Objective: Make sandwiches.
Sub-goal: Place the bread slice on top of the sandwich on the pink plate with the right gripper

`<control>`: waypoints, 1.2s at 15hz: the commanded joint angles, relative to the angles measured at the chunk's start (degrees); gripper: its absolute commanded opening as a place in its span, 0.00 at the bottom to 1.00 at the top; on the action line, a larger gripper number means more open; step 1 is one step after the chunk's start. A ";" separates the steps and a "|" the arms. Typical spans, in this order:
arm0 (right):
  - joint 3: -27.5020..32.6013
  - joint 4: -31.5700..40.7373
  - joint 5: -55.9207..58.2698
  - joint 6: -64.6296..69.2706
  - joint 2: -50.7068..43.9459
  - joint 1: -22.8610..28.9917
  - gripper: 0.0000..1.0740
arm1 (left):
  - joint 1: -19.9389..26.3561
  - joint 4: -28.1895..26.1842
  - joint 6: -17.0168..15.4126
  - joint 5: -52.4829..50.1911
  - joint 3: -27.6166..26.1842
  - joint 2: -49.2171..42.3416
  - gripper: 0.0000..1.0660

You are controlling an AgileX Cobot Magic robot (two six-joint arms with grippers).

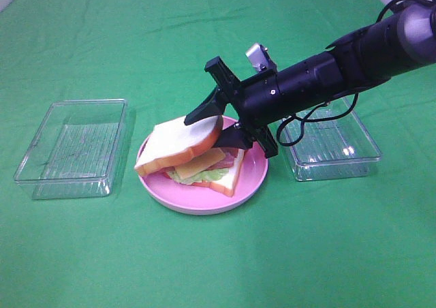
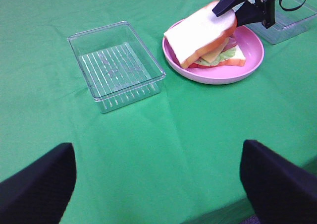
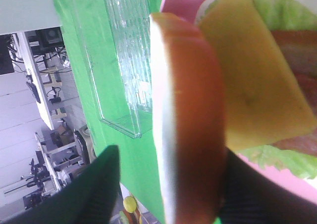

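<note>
A sandwich stack lies on the round pink plate (image 1: 204,204): bottom bread slice (image 1: 233,178), pale green lettuce (image 1: 201,177), a bit of reddish bacon (image 1: 230,161) and yellow cheese (image 1: 202,163). My right gripper (image 1: 219,122) is opening on the top bread slice (image 1: 178,143), around its far crust edge; the slice is tilted, its near end resting on the stack. The right wrist view shows the slice's crust (image 3: 193,125) between the fingers (image 3: 94,194), over the cheese (image 3: 247,75). My left gripper (image 2: 158,184) is open and empty, high over the cloth, well short of the plate (image 2: 218,76).
A clear plastic tray (image 1: 71,148) stands left of the plate and another (image 1: 334,148) right of it, under the right arm. Both show in the left wrist view, the left tray (image 2: 116,65) and the right tray (image 2: 290,26). Green cloth covers the table.
</note>
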 commanded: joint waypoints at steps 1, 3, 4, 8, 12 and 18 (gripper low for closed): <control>0.06 -4.47 -0.46 -0.74 -0.34 -0.11 0.71 | -0.06 -0.40 0.00 -0.57 0.11 -0.52 0.80; 0.06 -8.82 -0.52 0.52 -1.20 -0.11 0.71 | -0.06 -0.40 0.00 -0.57 0.11 -0.52 0.80; 0.06 -9.85 -0.63 0.80 -1.38 -0.11 0.71 | -0.06 -0.40 0.00 -0.57 0.11 -0.52 0.80; 0.06 -25.38 -2.18 8.54 -5.10 -0.11 0.71 | -0.06 -0.40 0.00 -0.57 0.11 -0.52 0.80; 0.06 -46.70 1.43 15.64 -13.35 -0.11 0.71 | -0.06 -0.40 0.00 -0.57 0.11 -0.52 0.80; 0.11 -67.27 16.27 24.52 -33.46 -0.11 0.71 | -0.06 -0.40 0.00 -0.57 0.11 -0.52 0.80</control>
